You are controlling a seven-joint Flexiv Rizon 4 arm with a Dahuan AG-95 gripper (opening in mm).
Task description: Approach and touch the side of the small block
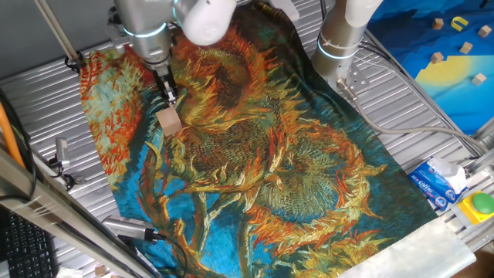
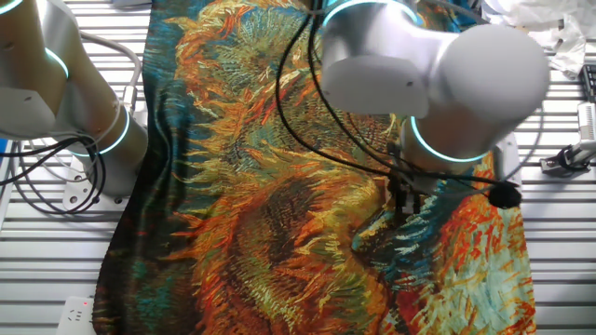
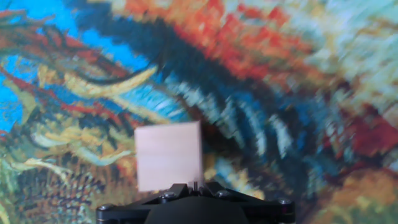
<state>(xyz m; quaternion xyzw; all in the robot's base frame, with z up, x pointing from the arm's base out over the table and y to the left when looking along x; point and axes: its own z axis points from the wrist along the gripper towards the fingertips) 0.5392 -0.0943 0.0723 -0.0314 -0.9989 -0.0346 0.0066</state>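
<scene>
The small block is a plain light-tan wooden cube resting on the sunflower-print cloth near its far left. My gripper hangs just above and behind it, its dark fingers pressed together and holding nothing. In the hand view the block fills the lower middle, and my gripper sits right at its near edge, with its tips meeting along a thin seam. I cannot tell whether they touch the block. In the other fixed view my gripper shows below the arm's big joint, and the block is hidden.
A second arm's base stands at the back, also seen in the other fixed view. A blue and yellow mat with tiny wooden pieces lies far right. A tissue pack and a green button sit at the right edge.
</scene>
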